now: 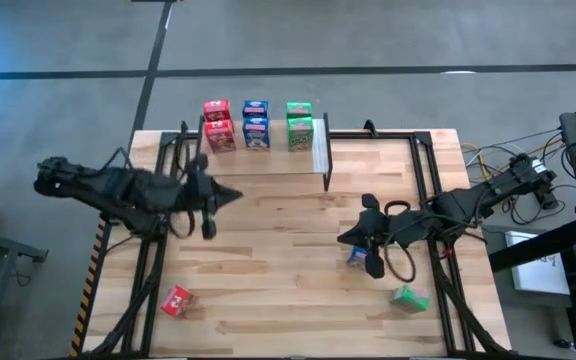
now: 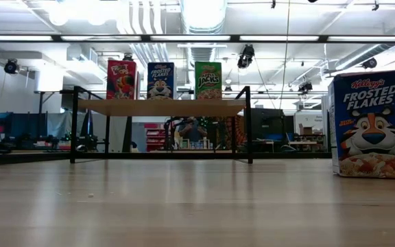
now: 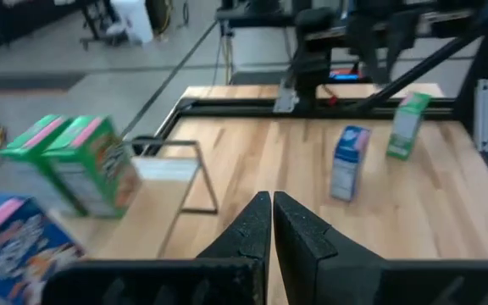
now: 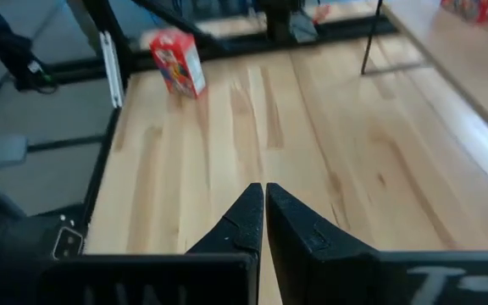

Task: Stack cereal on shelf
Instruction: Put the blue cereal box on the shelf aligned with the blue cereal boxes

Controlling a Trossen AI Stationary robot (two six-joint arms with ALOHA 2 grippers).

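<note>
The shelf (image 2: 163,108) stands at the table's far edge, its whitish end strip (image 1: 320,150) toward the right. On it stand red (image 1: 217,125), blue (image 1: 256,125) and green (image 1: 300,125) cereal boxes, upright in a row. Three more boxes rest on the table: a blue one (image 3: 350,161) and a green one (image 3: 407,125), both upright, and a red one (image 1: 176,300) at the near left. My left gripper (image 1: 230,195) hovers shut near the shelf's left end. My right gripper (image 1: 344,238) hovers shut just above the blue box (image 1: 356,258). Neither holds anything.
Black frame rails (image 1: 430,170) run along the table's sides. Bare wood (image 1: 278,260) lies between the two grippers. Cables and equipment (image 1: 568,170) sit off the table's right edge. In the low view the blue box (image 2: 372,127) stands close at the right.
</note>
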